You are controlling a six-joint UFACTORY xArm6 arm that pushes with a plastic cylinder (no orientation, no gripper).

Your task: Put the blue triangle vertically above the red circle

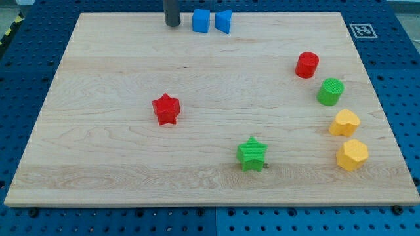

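Observation:
The blue triangle (224,21) lies at the view's top edge of the wooden board, just right of a blue cube (201,20). The red circle (306,65), a short cylinder, stands at the view's right, lower than the triangle and well to its right. My tip (172,24) touches the board at the top, a short way left of the blue cube, apart from it. The blue cube lies between my tip and the blue triangle.
A green cylinder (330,91) sits below the red circle. A yellow heart (344,122) and a yellow hexagon (352,155) lie lower on the right. A red star (166,109) is left of centre. A green star (252,154) is near the bottom.

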